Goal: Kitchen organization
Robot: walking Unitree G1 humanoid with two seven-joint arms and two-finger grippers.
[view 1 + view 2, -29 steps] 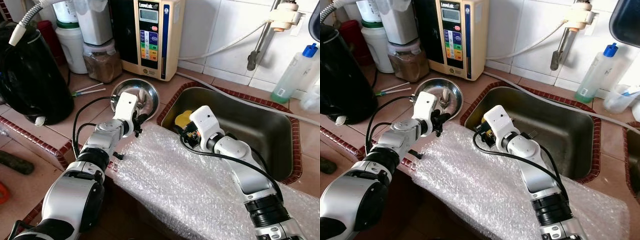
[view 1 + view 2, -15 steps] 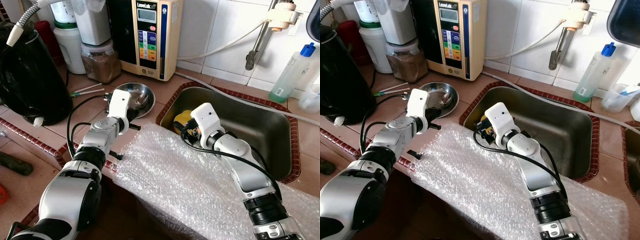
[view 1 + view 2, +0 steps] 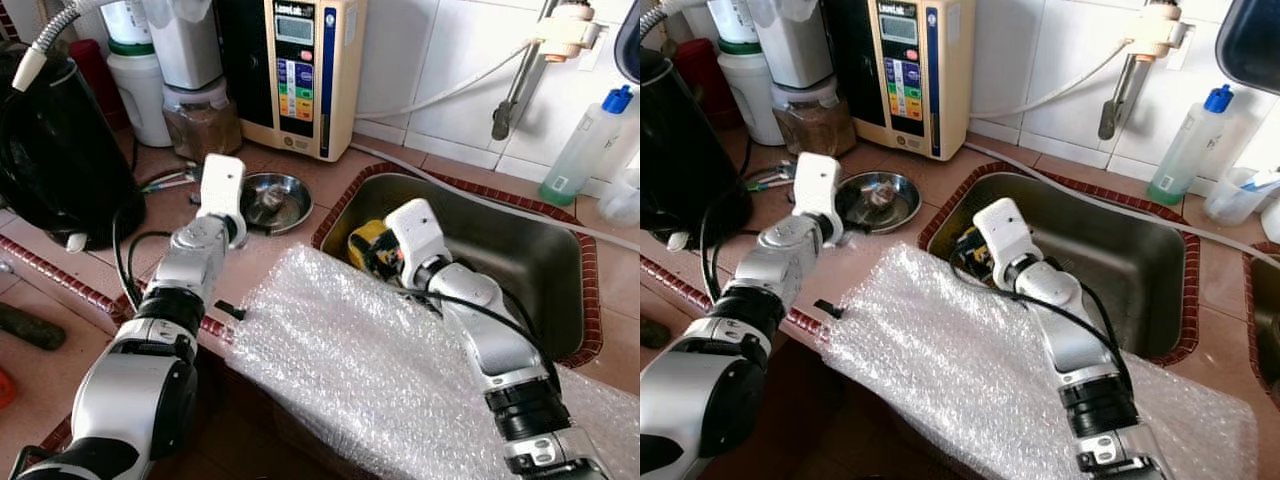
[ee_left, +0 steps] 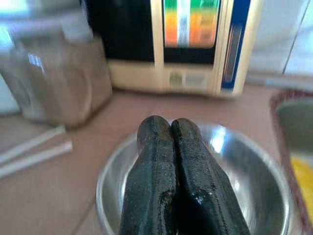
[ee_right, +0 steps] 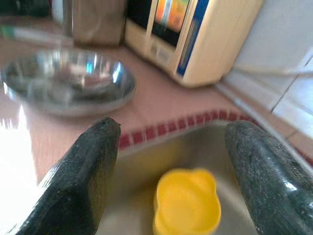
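On the tiled counter, a big sheet of bubble wrap spread over the front edge. Behind it, a steel sink with a yellow cup lying inside, near the left wall. Right arm stretched over the wrap, right gripper just above the cup, fingers wide apart, holding nothing. Left arm raised beside a steel bowl, left gripper over its rim, fingers pressed together. Further back, a cream water machine against the white tiled wall.
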